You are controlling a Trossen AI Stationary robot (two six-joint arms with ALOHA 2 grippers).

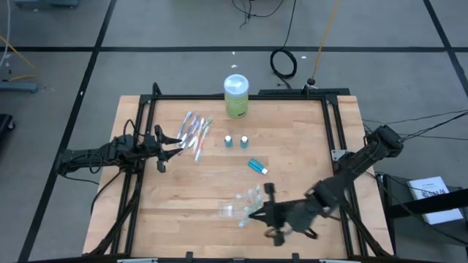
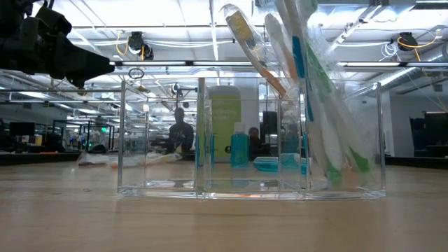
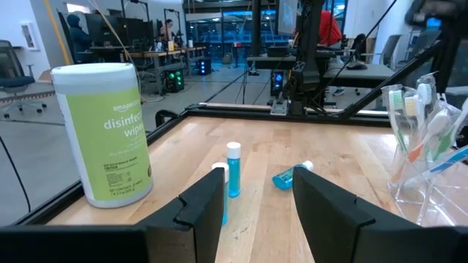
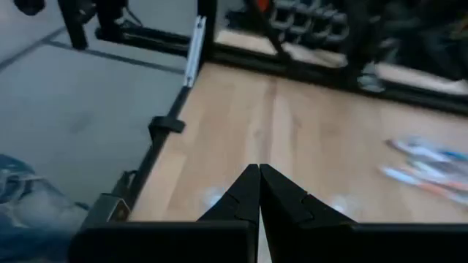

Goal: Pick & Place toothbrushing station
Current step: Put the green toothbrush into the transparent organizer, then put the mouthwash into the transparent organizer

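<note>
Dark left gripper (image 1: pixel 175 141) sits at the table's 9 o'clock edge, fingers part-way open on nothing, aimed toward 3 o'clock. Just beside its tips lies a loose bundle of toothbrushes (image 1: pixel 195 134), long axes running roughly 1 to 7 o'clock; colours blur together and no sure count is possible. A green wipes canister (image 1: pixel 236 96) stands upright at 12 o'clock. Near the centre two small blue tubes (image 1: pixel 235 140) stand upright, side by side; a third tube (image 1: pixel 257 166) lies flat toward 4 o'clock, its long axis 10 to 4. A clear plastic organizer (image 1: pixel 243 205) rests at 6 o'clock; the low view shows several brushes (image 2: pixel 308 91) in its right-hand compartment, leaning with heads up. The right gripper (image 1: pixel 256 215) hangs at the organizer's 3 o'clock side, fingers pressed shut on nothing, pointing toward 9 o'clock.
</note>
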